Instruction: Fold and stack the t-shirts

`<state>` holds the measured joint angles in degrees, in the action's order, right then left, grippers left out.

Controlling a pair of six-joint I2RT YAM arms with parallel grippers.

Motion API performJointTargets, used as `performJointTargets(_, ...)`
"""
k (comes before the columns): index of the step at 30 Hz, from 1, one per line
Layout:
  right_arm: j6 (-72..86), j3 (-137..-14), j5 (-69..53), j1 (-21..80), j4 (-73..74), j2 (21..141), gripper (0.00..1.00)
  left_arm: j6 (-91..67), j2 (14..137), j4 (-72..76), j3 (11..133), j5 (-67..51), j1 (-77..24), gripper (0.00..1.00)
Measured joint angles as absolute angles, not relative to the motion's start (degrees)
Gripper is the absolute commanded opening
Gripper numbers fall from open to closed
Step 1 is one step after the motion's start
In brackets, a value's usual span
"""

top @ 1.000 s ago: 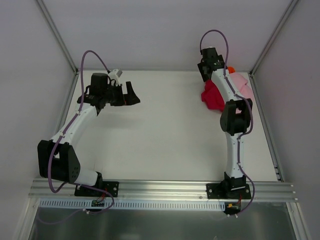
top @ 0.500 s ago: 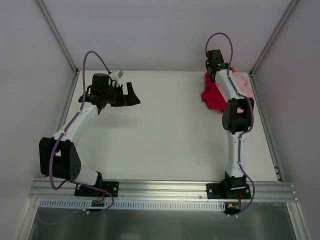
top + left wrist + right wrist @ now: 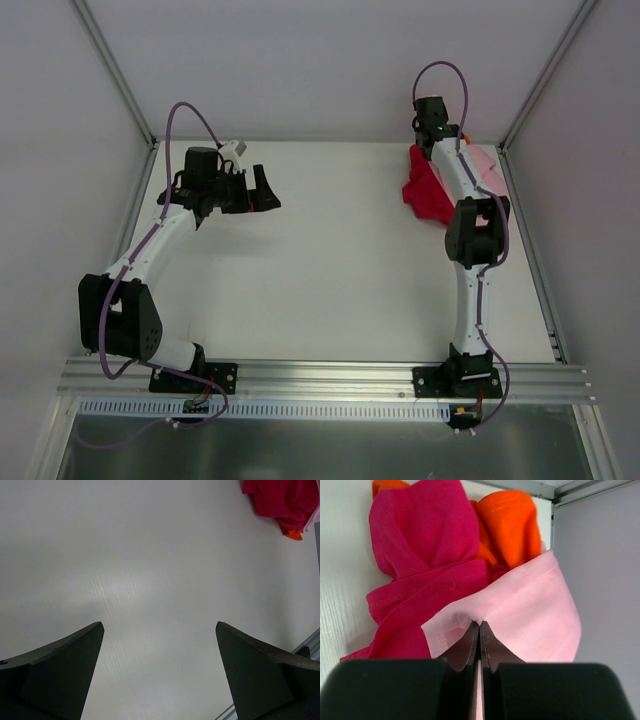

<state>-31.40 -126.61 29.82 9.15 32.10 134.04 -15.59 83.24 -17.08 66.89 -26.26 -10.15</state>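
Pink cloth comes first: the light pink t-shirt (image 3: 530,615) lies crumpled at the far right corner of the worktop (image 3: 330,260), its hem puckered where the right pincer (image 3: 479,630) is pressed together on a fold of it, a sliver of pink showing between the two dark fingers. Touching it on the left is the magenta-red t-shirt (image 3: 420,545), bunched in soft folds with a stitched hem running across. The orange t-shirt (image 3: 510,525) peeks out behind both, against the back corner. All three form one loose, unfolded heap.

The left pincer (image 3: 159,625) hangs spread wide above the bare far-left part of the worktop, well apart from the heap and gripping nothing; the shirts show only at the top right corner of its wrist view.

The worktop is white and matte, with faint fine ribbing. Pale plain walls (image 3: 330,70) close it in, with metal frame posts (image 3: 115,70) at the back corners. A slotted aluminium rail (image 3: 330,378) along the near edge carries both arm bases.
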Motion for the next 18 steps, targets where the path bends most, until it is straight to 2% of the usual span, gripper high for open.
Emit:
performJointTargets(6,-31.62,-127.35,29.78,8.93,32.01,126.41,0.01,-15.59,83.24,-17.06,67.26,-26.30,-10.17,0.99)
performJointTargets(13,-33.58,-131.17,30.22,8.32,29.80,107.39,0.01,-14.90,83.24,-17.39,69.67,-26.33,-10.15,0.99)
performJointTargets(18,-35.29,-138.65,28.91,8.10,25.71,97.65,0.01,-14.02,83.24,-17.93,71.94,-26.52,-10.17,0.99)
